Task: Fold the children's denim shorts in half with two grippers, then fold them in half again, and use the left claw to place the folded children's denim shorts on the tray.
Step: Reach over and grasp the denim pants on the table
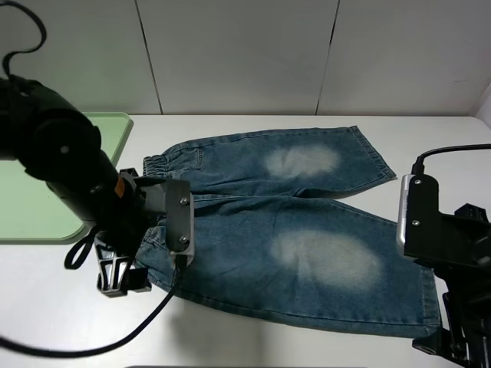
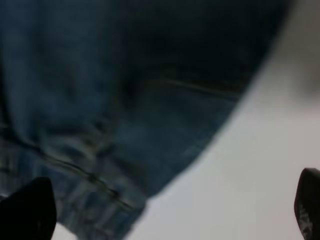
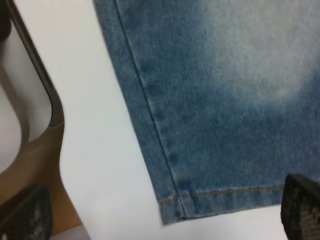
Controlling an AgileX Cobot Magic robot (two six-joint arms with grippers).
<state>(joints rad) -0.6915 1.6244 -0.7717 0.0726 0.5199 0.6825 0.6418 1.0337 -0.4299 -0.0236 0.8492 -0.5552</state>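
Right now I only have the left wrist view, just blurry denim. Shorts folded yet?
Observer: No. The children's denim shorts lie flat, unfolded, both legs spread.
Operator: Right claw?
Observer: The right claw is open, over the near leg's hem corner.
Operator: Tray?
Observer: The light-green tray sits beyond the waistband, behind the left arm.

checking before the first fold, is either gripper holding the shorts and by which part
Nothing is held. Both jaws stand open: left gripper over the waistband corner of the shorts, right gripper over a leg's hem corner.
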